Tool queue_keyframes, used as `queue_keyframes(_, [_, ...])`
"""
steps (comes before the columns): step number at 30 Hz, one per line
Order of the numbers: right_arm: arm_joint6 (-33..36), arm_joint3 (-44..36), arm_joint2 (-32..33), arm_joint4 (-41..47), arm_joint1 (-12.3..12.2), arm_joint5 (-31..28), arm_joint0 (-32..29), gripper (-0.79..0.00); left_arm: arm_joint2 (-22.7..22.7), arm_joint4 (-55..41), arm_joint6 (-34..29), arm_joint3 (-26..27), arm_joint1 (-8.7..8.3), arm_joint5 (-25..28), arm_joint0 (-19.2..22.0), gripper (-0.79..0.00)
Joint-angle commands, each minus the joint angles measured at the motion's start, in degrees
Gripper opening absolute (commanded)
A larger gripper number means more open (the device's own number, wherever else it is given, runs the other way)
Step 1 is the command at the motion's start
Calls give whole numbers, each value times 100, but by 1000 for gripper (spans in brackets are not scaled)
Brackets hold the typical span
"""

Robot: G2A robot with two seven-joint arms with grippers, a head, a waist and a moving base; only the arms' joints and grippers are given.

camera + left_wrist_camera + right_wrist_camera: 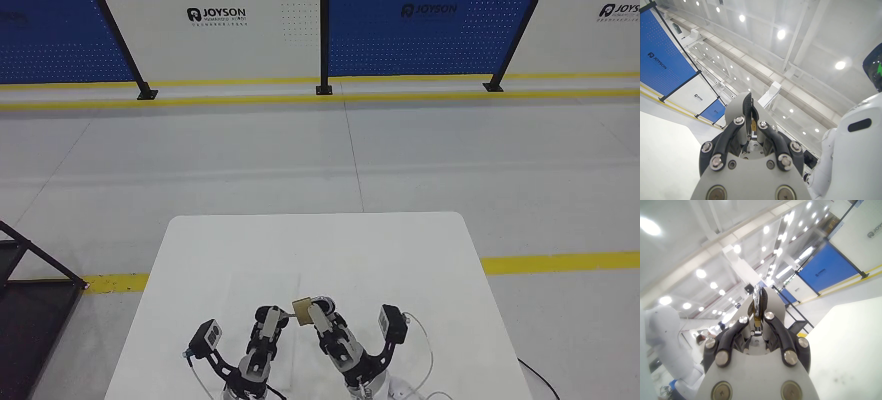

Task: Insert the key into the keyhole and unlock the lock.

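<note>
Though small, blocky brass lock (301, 308).

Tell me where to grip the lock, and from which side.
Probably by the brass body's two flat faces, as the right claw pinches the lock now, coming from the side away from the left claw. Flat faces suit a pinch, and the end jutting toward the key is left free.

Right end effector (312, 306) with lock (300, 308) over table (400, 260) near front edge, left end effector (269, 319) just beside, likely holding key (753, 125).
</note>
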State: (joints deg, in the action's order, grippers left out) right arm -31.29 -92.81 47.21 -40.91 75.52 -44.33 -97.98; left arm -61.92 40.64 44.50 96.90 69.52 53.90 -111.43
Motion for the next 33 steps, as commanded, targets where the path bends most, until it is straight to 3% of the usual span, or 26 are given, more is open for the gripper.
queue_keyframes(1, [-11,3,0,-7,4,-1,-1,-785,13,-1,10,-11,14,-4,12,-785])
queue_keyframes(28, [-109,-66,139,3,6,141,-51,-785,-14,-125,-13,-7,82,-25,90,-785])
queue_keyframes(33, [-291,-212,121,257,46,301,-87,-785,181,-104,614,50,201,-25,155,-785])
